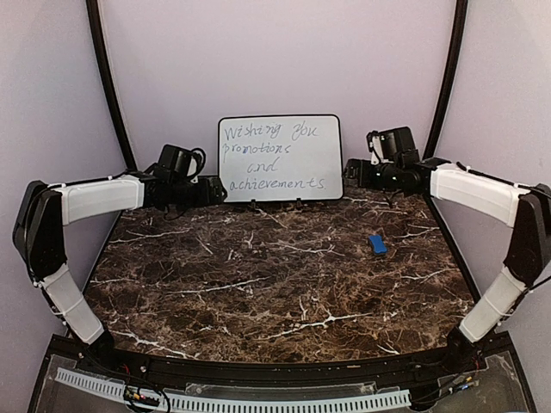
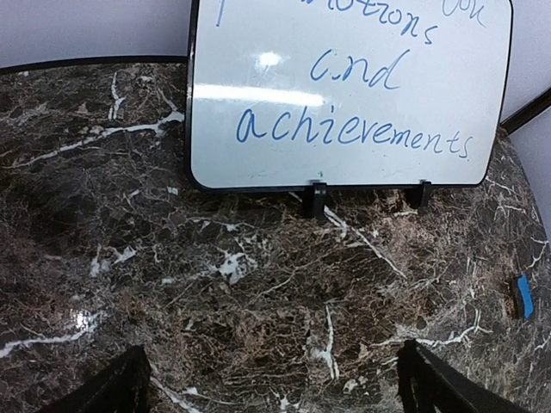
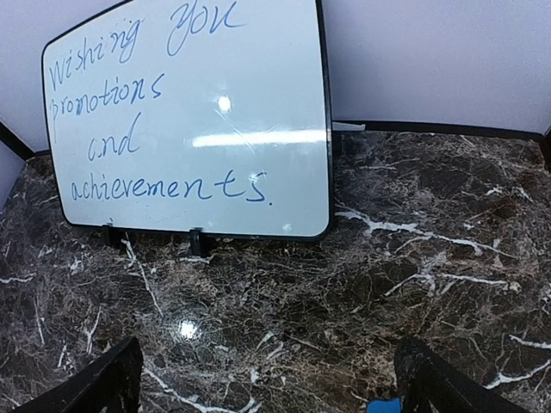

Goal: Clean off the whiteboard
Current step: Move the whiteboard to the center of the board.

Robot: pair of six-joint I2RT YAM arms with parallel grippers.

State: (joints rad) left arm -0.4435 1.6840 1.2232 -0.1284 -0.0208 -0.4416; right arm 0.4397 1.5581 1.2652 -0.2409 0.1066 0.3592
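- I see the whiteboard [image 1: 279,158] standing upright at the far edge of the table [image 1: 258,284], against the back wall and roughly in the middle.
- It sits on two small black feet [image 2: 318,200] along its bottom edge.
- Blue handwriting covers the whiteboard: "Wishing you promotions and achievements", spread over four lines.
- My left gripper [image 2: 275,383] has its jaws spread wide and nothing between them; only bare marble shows in the gap.
- From above, the left gripper sits just beside the whiteboard's lower left corner, well above the table.
- My right gripper [image 3: 271,383] is also wide apart and holds nothing.
- From above, the right gripper sits just beside the whiteboard's lower right corner.
- A small blue eraser [image 1: 376,244] lies flat on the table, to the right of centre, in front of the whiteboard and well apart from it.
- The eraser is nearer my right arm; its blue edge shows at the bottom of the right wrist view, close to that gripper's right finger.
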